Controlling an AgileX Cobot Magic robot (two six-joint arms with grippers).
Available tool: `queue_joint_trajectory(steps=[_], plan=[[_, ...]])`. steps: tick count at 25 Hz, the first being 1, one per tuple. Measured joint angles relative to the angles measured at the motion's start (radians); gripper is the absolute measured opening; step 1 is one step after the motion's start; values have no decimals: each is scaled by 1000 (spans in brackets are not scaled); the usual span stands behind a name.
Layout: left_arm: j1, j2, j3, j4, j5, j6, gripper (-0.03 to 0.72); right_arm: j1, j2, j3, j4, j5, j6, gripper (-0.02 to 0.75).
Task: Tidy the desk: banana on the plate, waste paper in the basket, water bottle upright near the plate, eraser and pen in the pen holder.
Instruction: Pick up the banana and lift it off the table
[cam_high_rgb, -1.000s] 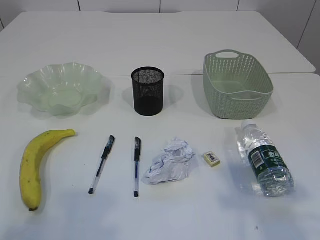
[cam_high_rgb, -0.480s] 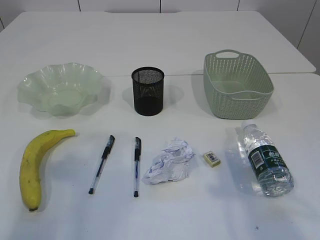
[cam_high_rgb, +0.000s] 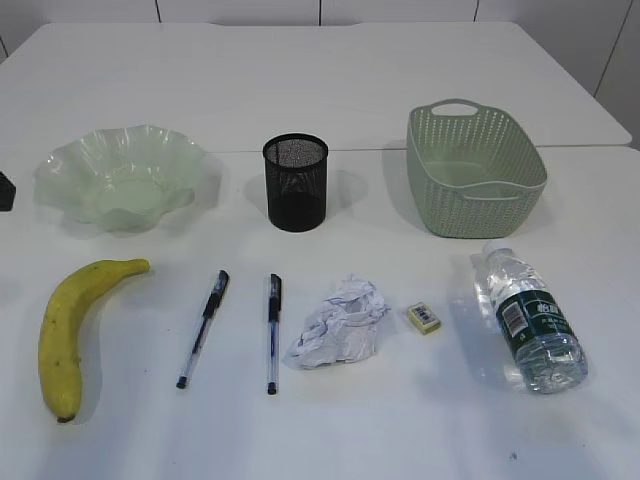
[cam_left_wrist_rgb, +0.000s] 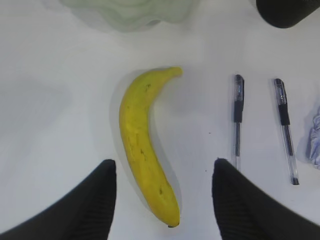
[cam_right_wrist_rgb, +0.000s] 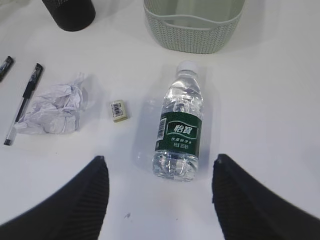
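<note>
Nothing is sorted yet, so every item lies loose in a row along the front of the white worktop (cam_high_rgb: 330, 90), each within reach of an arm. The curved yellow banana (cam_left_wrist_rgb: 145, 145) lies flat just in front of the pale green wavy-rimmed plate (cam_high_rgb: 118, 178), and the left gripper (cam_left_wrist_rgb: 164, 200) hangs spread wide above it, jaws either side of its lower end, touching nothing. The clear plastic water bottle with a green label (cam_right_wrist_rgb: 180, 125) lies on its side before the green woven basket (cam_right_wrist_rgb: 192, 27); the right gripper (cam_right_wrist_rgb: 160, 200) hovers released over it, empty, probably lining up a grasp.
</note>
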Motion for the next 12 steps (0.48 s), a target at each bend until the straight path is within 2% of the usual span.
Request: queue_joint_trajectory(steps=[8, 12], plan=[[-17, 221, -27, -23, -18, -36, 418, 0, 0, 0, 5, 5, 0, 485], [-60, 317, -29, 73, -60, -139, 417, 0, 0, 0, 10, 5, 0, 485]])
